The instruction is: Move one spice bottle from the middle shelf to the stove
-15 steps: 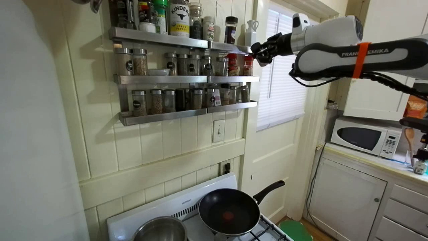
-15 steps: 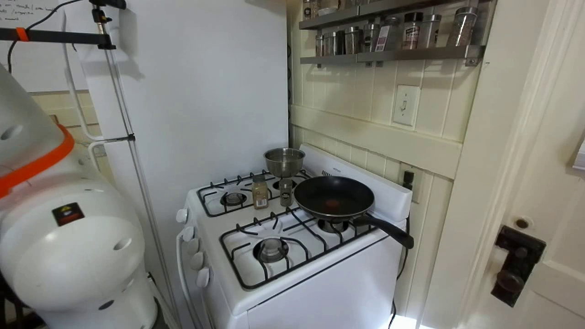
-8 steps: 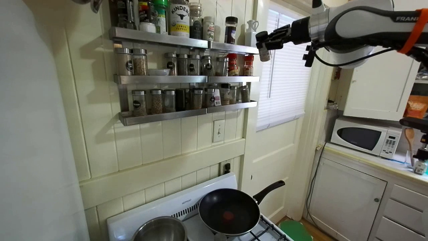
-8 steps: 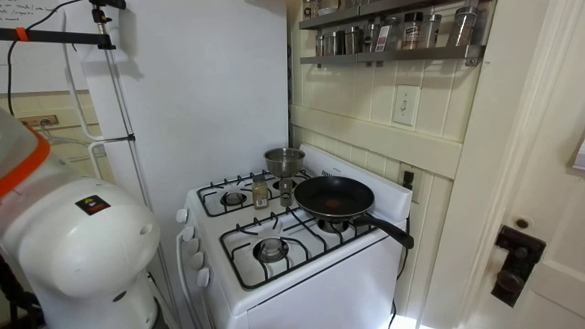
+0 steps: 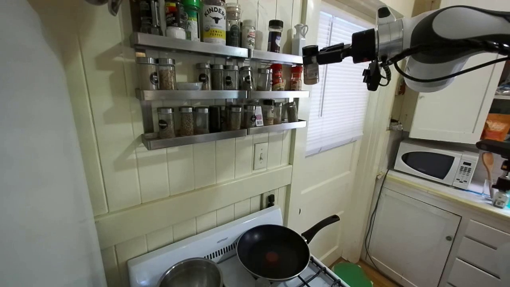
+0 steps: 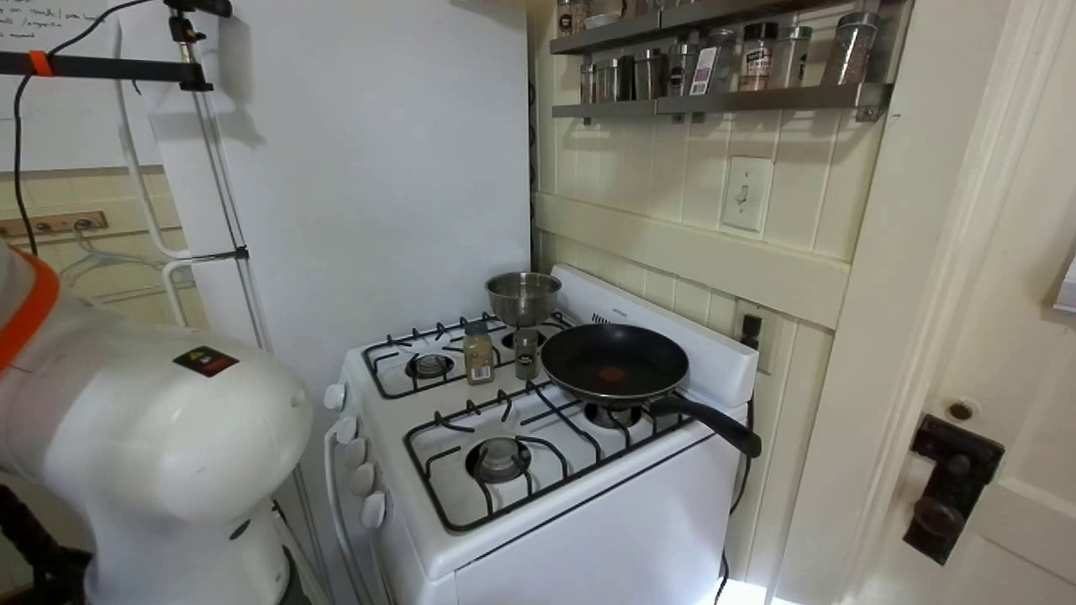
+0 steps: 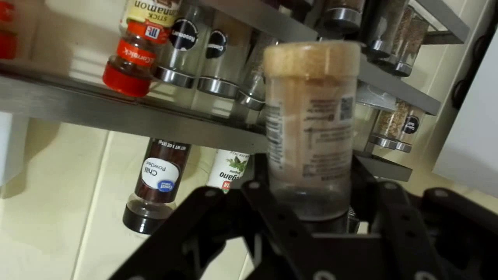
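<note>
The white arm (image 6: 164, 428) has an orange band (image 6: 38, 298) and black pincer (image 7: 311, 175).

Matt black covers the end effector (image 7: 311, 179) at 4 o'clock in the wrist view, against the glossy, see-through wall of a spice bottle (image 7: 311, 128), glass or plastic unclear. In an exterior view, satin grey metal forms the middle shelf (image 5: 223, 94) at 11 o'clock, and a wooden spoon (image 5: 487, 159) shows at 3 o'clock. In an exterior view, the stove (image 6: 580, 538) shows smooth, glossy white at 6 o'clock, a frying pan (image 6: 622, 361) sleek black at 4, the robot arm (image 6: 185, 437) glossy white at 8.
</note>
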